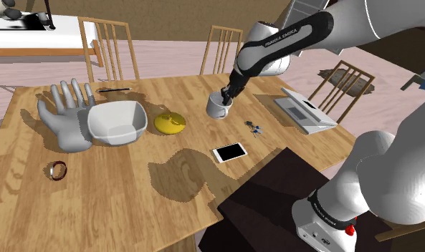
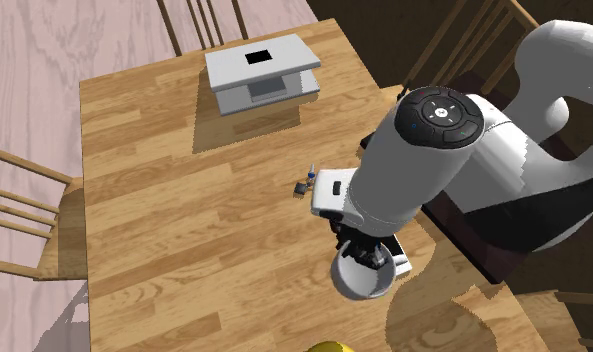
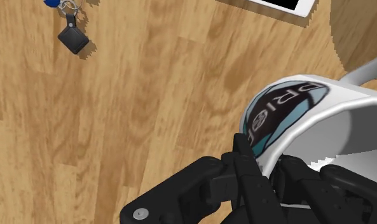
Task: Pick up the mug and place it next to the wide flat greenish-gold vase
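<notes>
Gripping now: the all-black two-finger gripper (image 3: 264, 160) is clamped across the wall of the white mug with a round teal-and-black emblem (image 3: 288, 118), one finger on the emblem side and the other inside the rim.
Mug's place: over the light wooden table (image 1: 168, 172), between the wide flat greenish-gold vase (image 1: 170, 123) and the open grey laptop (image 1: 304, 111). I cannot tell whether its base has left the wood.
Step in hand: by my reading, the lift and the carry towards the vase.
Doing it well: raise it straight up and keep the rim level, since only one wall is pinched and the mug could swing. Travel towards the shoulder view's left, set it down just beside the vase without touching it, and release only once the base sits flat.
Nearby clutter: a small black key fob (image 3: 72, 39) and a flat white phone (image 1: 229, 152) lie near the mug, so a clean vertical lift avoids them.
Mug's contents: nothing seen but the inner finger.
Bowl: the wide white bowl (image 1: 117, 120), just beyond the vase, looks empty.
</notes>
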Tool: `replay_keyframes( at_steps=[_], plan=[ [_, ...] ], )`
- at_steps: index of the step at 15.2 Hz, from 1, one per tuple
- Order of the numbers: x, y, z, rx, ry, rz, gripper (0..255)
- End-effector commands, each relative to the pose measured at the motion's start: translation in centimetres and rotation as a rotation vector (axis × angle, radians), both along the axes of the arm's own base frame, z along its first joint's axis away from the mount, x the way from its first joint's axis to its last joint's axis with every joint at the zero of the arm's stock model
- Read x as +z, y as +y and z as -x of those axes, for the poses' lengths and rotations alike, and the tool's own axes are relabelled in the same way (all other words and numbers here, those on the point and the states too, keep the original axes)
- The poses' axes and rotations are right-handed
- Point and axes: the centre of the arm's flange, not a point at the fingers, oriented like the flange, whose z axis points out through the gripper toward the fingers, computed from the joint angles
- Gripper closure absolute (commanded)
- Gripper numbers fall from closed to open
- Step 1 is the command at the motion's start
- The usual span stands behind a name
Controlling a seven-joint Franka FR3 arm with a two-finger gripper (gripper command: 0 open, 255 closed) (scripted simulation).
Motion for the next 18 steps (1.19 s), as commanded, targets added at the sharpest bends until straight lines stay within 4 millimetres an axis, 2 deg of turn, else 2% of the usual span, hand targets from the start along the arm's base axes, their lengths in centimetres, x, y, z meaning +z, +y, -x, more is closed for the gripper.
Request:
replay_keyframes(
  at_steps=[1,15,18],
  plan=[
    [0.3,2.6,-0.1,-0.002,0.000,0.000,255],
    [0.3,21.2,-1.8,-0.002,0.000,0.000,255],
    [-1.2,21.2,-1.8,-0.002,0.000,0.000,255]
  ],
)
